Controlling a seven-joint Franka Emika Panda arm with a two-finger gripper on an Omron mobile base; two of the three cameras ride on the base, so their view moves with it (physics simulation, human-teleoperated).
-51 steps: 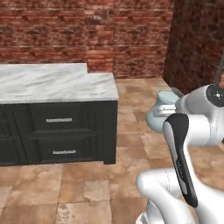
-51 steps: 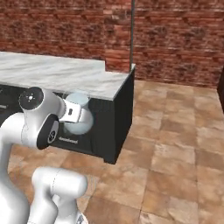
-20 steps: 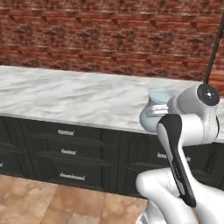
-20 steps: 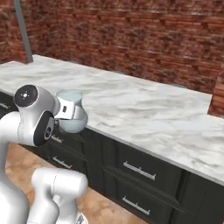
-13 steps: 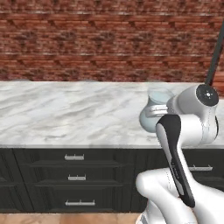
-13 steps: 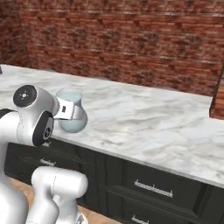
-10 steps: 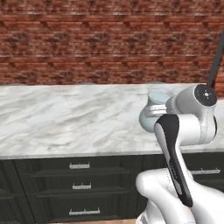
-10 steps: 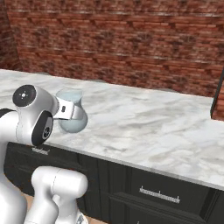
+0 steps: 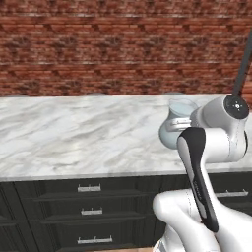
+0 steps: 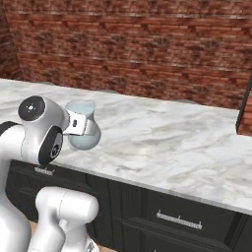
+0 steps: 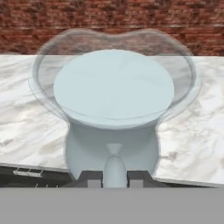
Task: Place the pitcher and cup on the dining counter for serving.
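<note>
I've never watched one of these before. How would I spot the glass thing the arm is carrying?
Start at the brick wall, then drop to the long marble counter over black drawers. At the counter's front edge, the white arm's gripper holds the pitcher by its handle. It is see-through pale blue glass, round-bellied with a flared rim, the sole object over the marble.

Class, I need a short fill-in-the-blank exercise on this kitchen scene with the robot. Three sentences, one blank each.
1. The gripper holds a translucent pale blue-grey glass ____.
2. The long veined marble dining counter sits on black cabinets with silver-handled ____.
3. The wall behind the counter is red ____.

Missing words: pitcher; drawers; brick.
</note>
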